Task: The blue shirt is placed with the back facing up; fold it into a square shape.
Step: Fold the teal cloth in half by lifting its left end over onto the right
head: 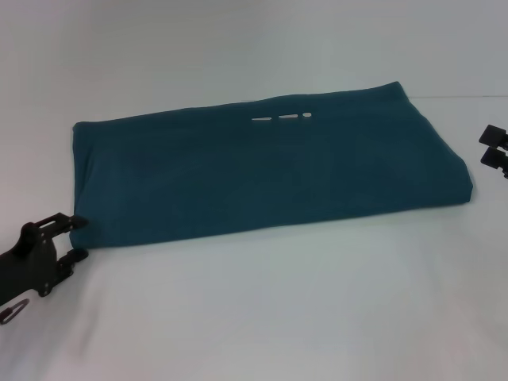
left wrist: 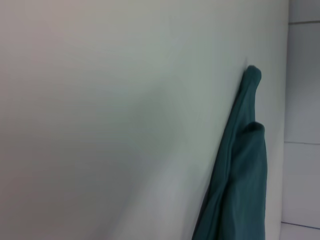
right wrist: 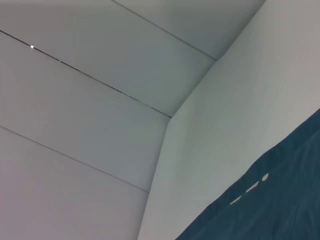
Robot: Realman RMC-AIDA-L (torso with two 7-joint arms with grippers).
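Observation:
The blue shirt (head: pixel 262 178) lies on the white table (head: pixel 262 317) folded into a long, flat rectangle, with a few white marks (head: pixel 282 119) showing along its far fold. My left gripper (head: pixel 77 238) is at the shirt's near left corner, open, one finger on each side of the corner edge, with no cloth lifted. At the right edge of the head view my right gripper (head: pixel 492 147) stands open, a little beyond the shirt's right end and apart from it. Each wrist view catches part of the shirt (left wrist: pixel 240 175) (right wrist: pixel 280 205).
Bare white table surface (head: pixel 238 48) surrounds the shirt on all sides. Pale wall panels (right wrist: pixel 90 100) show beyond the table's edge in the right wrist view.

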